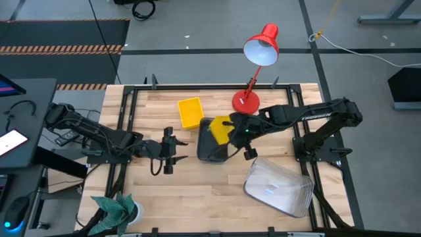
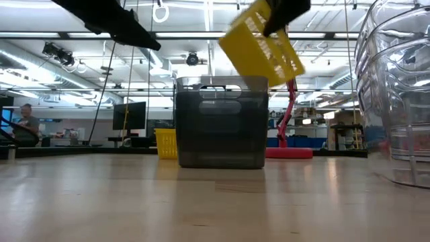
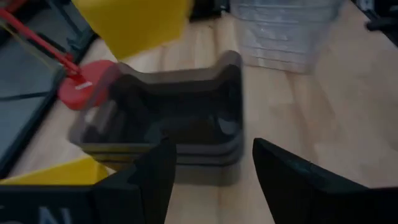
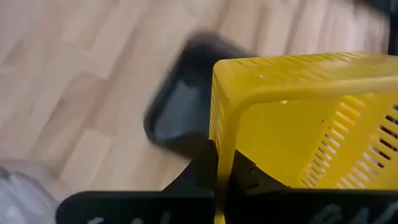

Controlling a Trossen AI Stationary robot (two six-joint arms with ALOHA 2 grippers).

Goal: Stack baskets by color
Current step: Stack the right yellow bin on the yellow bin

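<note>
A small yellow basket (image 2: 262, 47) hangs tilted in the air above the dark-grey baskets (image 1: 212, 143), with my right gripper (image 4: 222, 177) shut on it. The dark-grey baskets (image 3: 168, 118) sit nested, bottoms on the table's middle. A second yellow basket (image 1: 191, 112) rests on the table beyond them, toward the far left. Clear baskets (image 1: 279, 186) stand stacked at the near right. My left gripper (image 3: 211, 177) stands open just left of the dark-grey baskets (image 2: 222, 121), holding nothing. My right gripper pinches the yellow basket by one side wall at its rim (image 4: 225, 149), the wall passing between the two fingers. The fingers come slanting down from the table's right. The basket is lifted clear and tilted over the dark-grey baskets.
A red desk lamp (image 1: 253, 66) stands at the far edge, its round base (image 2: 289, 152) just behind the dark-grey baskets. A teal-leaved plant in a white pot stands at the near left edge. Bare wood shows across the near middle of the table (image 1: 197, 197).
</note>
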